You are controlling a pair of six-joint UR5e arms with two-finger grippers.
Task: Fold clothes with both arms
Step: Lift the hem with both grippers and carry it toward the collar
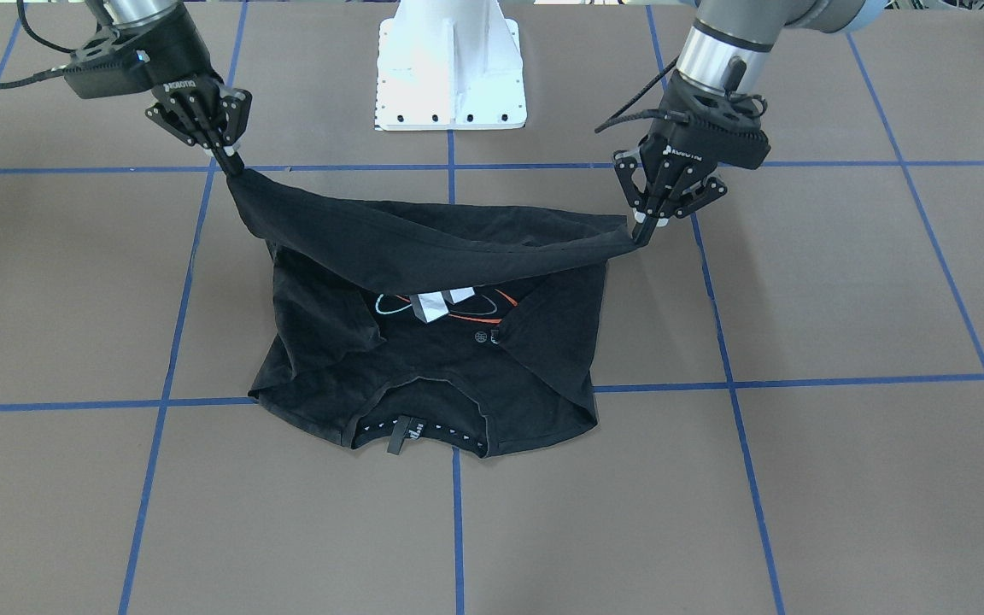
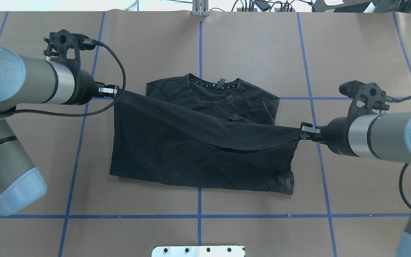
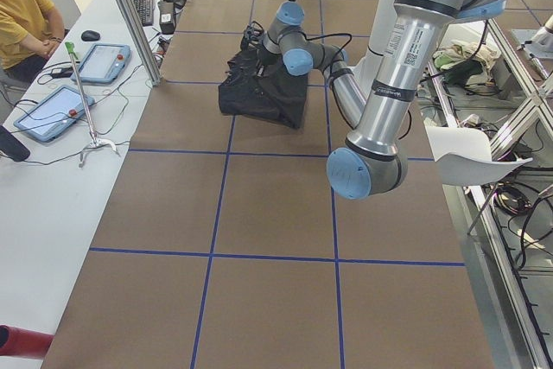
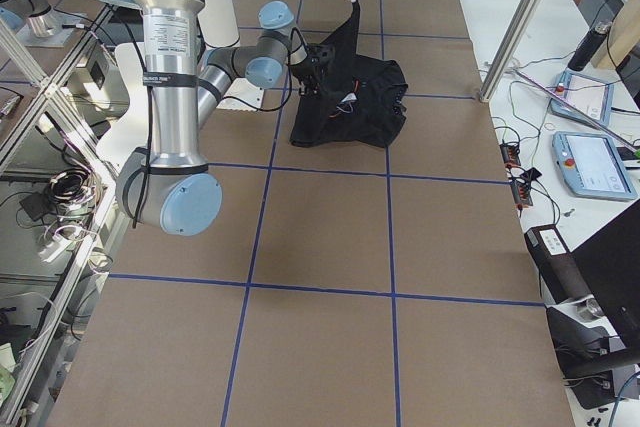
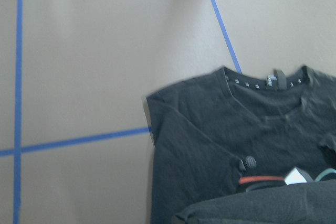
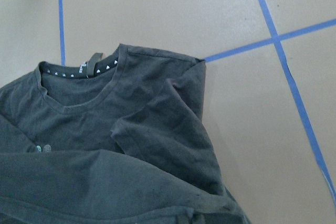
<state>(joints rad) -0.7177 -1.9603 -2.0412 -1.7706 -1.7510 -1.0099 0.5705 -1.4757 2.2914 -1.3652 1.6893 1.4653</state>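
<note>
The black T-shirt (image 1: 424, 359) lies on the brown table with its collar (image 2: 214, 85) away from the robot and its sleeves folded inward. My left gripper (image 1: 641, 232) is shut on one hem corner; it also shows in the overhead view (image 2: 119, 91). My right gripper (image 1: 234, 166), also in the overhead view (image 2: 301, 131), is shut on the other corner. The hem hangs stretched between them above the table, draped over the shirt's lower half. A bit of the red and teal graphic (image 1: 441, 307) shows under the lifted edge. Both wrist views show the shirt (image 5: 220, 145) (image 6: 131, 129) below.
The white pedestal (image 1: 449, 68) stands behind the shirt at the robot's side. Blue tape lines (image 2: 199, 203) grid the table. A seated person (image 3: 22, 15) and tablets (image 3: 56, 110) are at a side desk beyond the table's far edge.
</note>
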